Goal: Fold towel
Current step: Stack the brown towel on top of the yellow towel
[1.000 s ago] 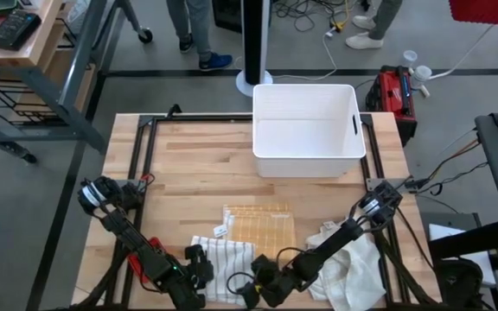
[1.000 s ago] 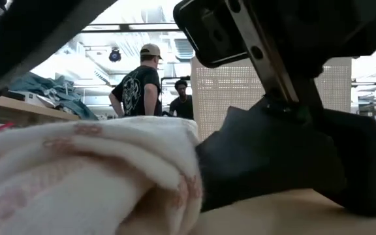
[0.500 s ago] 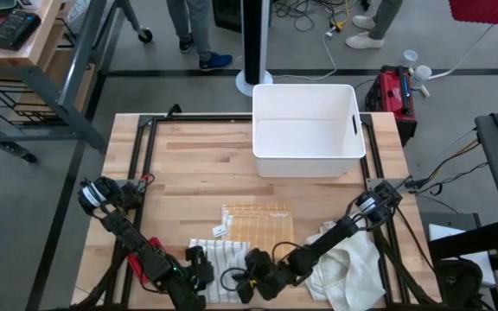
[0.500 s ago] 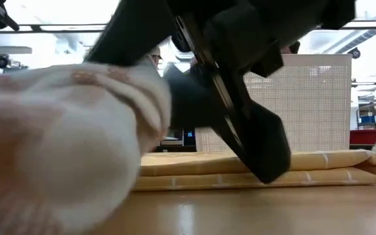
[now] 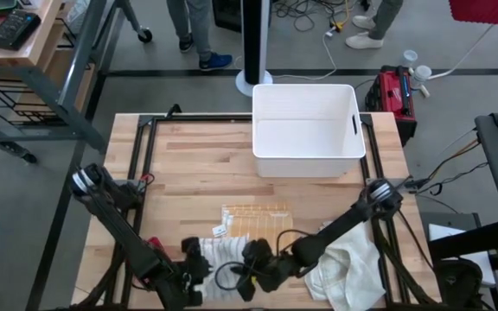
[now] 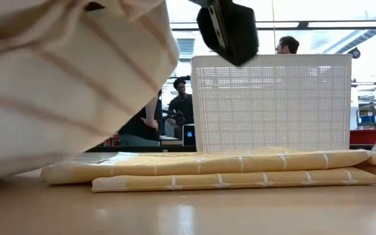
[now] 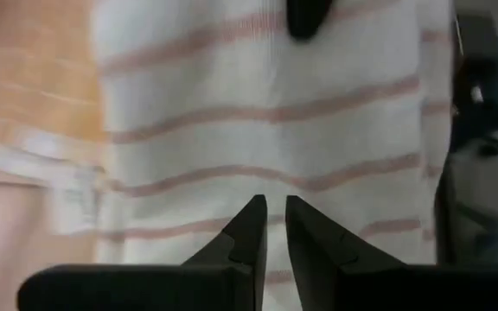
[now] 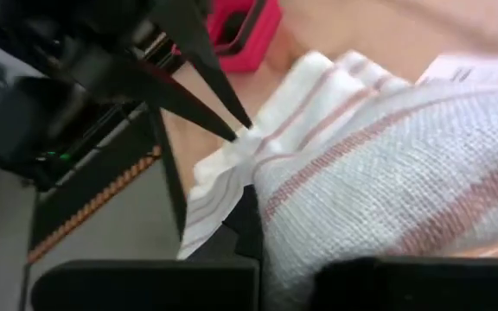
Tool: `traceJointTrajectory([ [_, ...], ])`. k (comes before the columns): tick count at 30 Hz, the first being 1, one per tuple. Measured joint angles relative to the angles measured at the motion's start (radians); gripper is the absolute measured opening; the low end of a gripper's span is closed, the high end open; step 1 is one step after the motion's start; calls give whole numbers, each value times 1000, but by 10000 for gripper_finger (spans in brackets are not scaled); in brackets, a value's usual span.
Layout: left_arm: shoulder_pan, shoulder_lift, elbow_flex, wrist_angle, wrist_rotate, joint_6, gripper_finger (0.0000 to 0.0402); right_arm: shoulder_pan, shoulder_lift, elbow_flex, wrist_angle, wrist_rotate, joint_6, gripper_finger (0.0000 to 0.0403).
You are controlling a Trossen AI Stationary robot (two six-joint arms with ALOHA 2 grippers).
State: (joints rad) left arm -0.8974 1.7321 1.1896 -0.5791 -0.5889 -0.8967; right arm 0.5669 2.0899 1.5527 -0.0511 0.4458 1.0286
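A white towel with thin red stripes (image 5: 225, 252) lies near the table's front edge, and its near part is raised between my two grippers. In the low view the striped towel (image 6: 64, 78) fills the upper left, off the tabletop. My left gripper (image 5: 199, 259) is shut on its left end. My right gripper (image 5: 251, 257) is shut on its right end. A folded yellow towel (image 5: 258, 223) lies flat on the table just beyond. My left gripper pinches a corner of the striped towel (image 8: 242, 131) between its two fingertips (image 7: 258, 216), slanting down from the table's left. That corner is off the table, and the cloth between the grippers sags. My right gripper holds the striped towel's edge (image 8: 266, 194) between its fingers, coming level from the table's right. The cloth drapes over one finger and hides it. How many layers it holds I cannot tell. The held part is lifted.
A white bin (image 5: 306, 130) stands at the table's far side. A crumpled pile of white cloth (image 5: 346, 268) lies at the near right under my right arm. In the low view the yellow towel (image 6: 227, 171) lies before the bin (image 6: 273, 101). People stand beyond the table.
Both grippers have risen and carried the striped towel's near part off the table; in the low view it now hangs above the tabletop. My right gripper has also gone toward the table's left and far edges.
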Motion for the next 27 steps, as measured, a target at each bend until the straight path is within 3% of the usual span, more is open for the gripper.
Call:
traceJointTrajectory([
  [8, -1, -104, 116, -242, -243, -1, 37, -48, -120, 29, -211, 2, -100, 4],
  [13, -1, -140, 159, -284, -340, 51, 37, -60, -193, 28, -364, 70, -111, 4],
  [19, 8, -150, 158, -314, -387, 85, 37, -64, -231, 29, -544, 126, -71, 3],
  [27, 31, -150, 157, -332, -397, 83, 37, -124, -253, 28, -528, 103, -132, 3],
])
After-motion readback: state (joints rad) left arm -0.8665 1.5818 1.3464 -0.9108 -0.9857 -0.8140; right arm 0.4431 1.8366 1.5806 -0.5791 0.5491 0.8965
